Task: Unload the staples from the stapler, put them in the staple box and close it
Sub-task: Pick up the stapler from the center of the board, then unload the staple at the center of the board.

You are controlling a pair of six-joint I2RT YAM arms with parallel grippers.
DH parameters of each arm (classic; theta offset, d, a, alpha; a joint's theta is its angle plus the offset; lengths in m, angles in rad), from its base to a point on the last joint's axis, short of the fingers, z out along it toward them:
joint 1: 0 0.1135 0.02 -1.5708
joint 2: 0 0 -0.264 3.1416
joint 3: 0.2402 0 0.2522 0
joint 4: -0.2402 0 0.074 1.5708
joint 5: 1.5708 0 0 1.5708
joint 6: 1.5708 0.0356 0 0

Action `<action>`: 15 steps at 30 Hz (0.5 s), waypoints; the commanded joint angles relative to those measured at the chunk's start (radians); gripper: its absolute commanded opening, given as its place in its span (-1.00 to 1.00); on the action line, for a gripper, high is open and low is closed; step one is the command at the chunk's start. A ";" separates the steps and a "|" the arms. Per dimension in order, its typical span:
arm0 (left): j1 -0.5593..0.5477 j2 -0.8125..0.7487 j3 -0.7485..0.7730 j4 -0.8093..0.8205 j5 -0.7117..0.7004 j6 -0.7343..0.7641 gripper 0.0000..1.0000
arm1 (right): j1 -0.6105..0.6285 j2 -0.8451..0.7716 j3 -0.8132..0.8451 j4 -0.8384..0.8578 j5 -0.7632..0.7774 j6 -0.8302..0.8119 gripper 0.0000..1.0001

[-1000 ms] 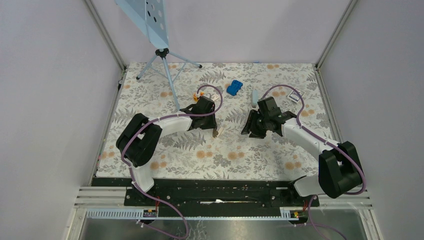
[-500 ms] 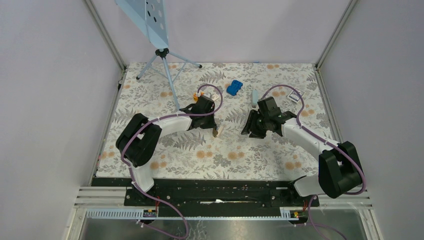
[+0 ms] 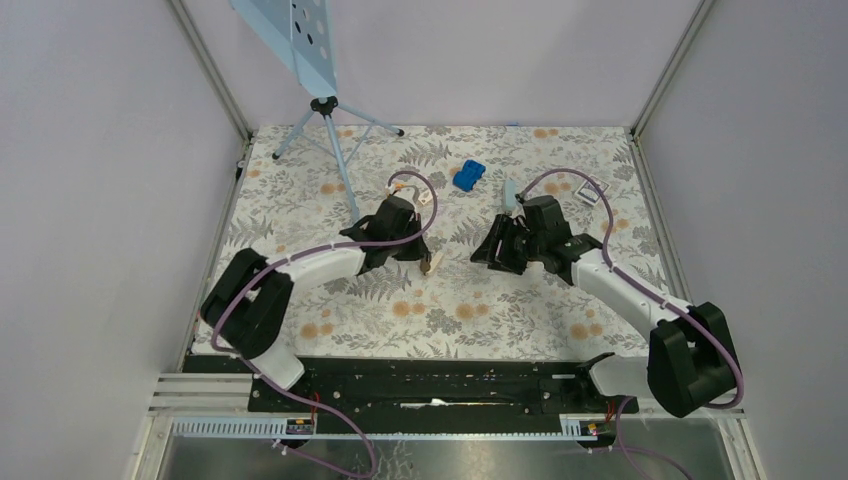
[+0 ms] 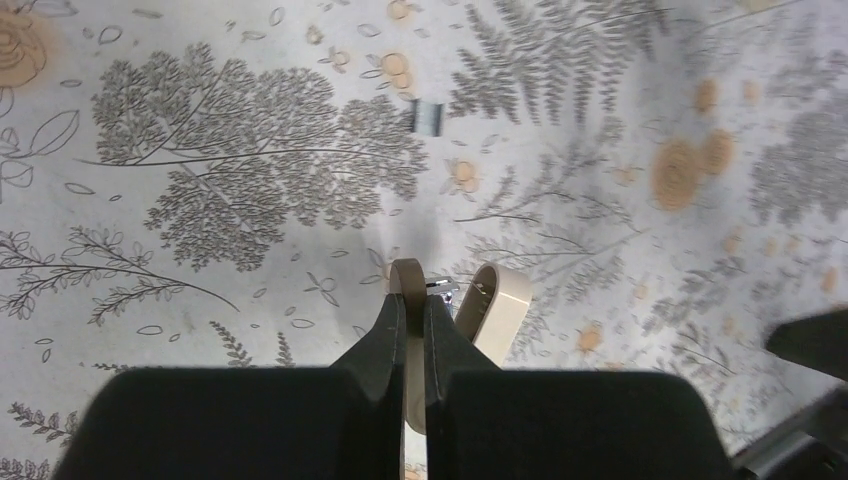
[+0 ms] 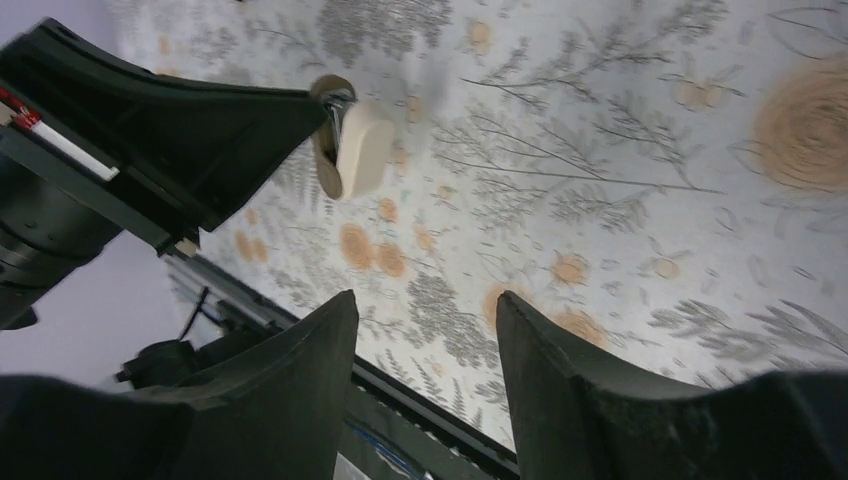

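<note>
Closed left fingers [image 4: 380,345] pinch the stapler [image 4: 497,300], partly hidden between them; right fingers [image 5: 290,380] apart, empty; staples [image 4: 428,115] beyond.

**What lies around me on the table**

Before me spreads a pale grey cloth printed with ferns and orange flowers [image 3: 300,190]. Toward its far edge sits a small bright-blue plastic block [image 3: 467,176], well apart from a small white box [image 3: 592,193] at the far right. In the far left corner stands a pale-blue metal tripod [image 3: 330,135], its legs on the cloth, carrying a tilted light-blue board with dark holes [image 3: 295,35]. Plain white walls [image 3: 100,200] close three sides.
</note>
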 commanded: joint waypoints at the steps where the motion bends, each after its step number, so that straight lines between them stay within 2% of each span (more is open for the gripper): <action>1: -0.012 -0.114 -0.052 0.145 0.072 0.030 -1.00 | 0.006 -0.038 -0.071 0.262 -0.136 0.086 0.24; 6: -0.025 -0.227 -0.145 0.224 0.097 -0.026 -1.00 | 0.006 -0.081 -0.236 0.642 -0.179 0.203 0.37; 10: -0.032 -0.311 -0.207 0.290 0.082 -0.091 -1.00 | 0.031 -0.105 -0.334 0.874 -0.129 0.231 0.52; 15: -0.032 -0.360 -0.226 0.308 0.074 -0.138 -1.00 | 0.117 -0.123 -0.360 0.951 -0.031 0.156 0.60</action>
